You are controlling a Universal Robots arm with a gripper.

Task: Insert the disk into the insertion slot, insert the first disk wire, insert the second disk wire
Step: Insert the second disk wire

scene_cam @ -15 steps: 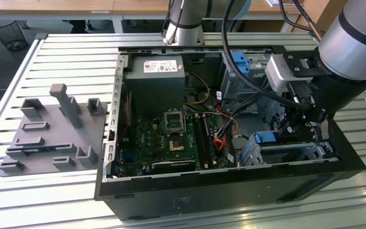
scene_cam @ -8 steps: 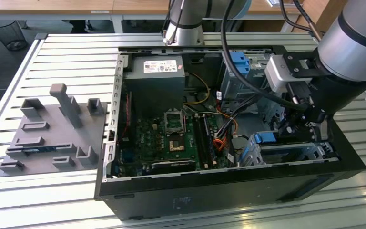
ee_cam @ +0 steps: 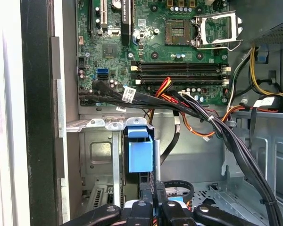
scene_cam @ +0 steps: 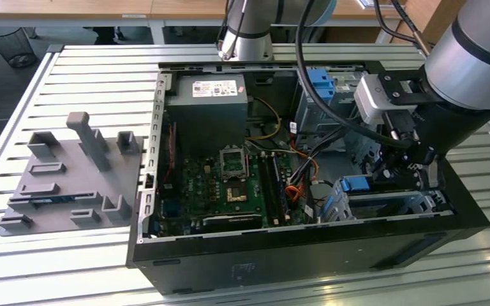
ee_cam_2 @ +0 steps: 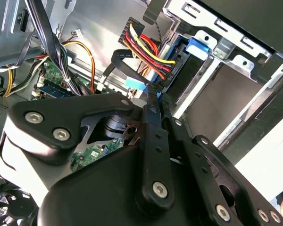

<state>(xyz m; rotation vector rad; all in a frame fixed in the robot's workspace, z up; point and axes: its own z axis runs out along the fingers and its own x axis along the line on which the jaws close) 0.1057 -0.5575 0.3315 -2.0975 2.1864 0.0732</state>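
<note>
The gripper [ee_cam_2: 153, 96], fingers [ee_cam_2: 151, 117] clenched on a light-blue wire connector [ee_cam_2: 136, 84], works at the disk [ee_cam_2: 177, 61] seated in the insertion slot [ee_cam_2: 217, 70] at the case's 4 o'clock corner.

Robotics lab, slatted aluminium workbench [scene_cam: 74, 70], open computer case [scene_cam: 313, 248], wooden desks [scene_cam: 100, 9]

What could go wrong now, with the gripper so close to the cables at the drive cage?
1. The gripper sits at the connector with red and yellow wires; a skewed push may bend it.
2. Loose black cables run beside the arm's path and might snag.
</note>
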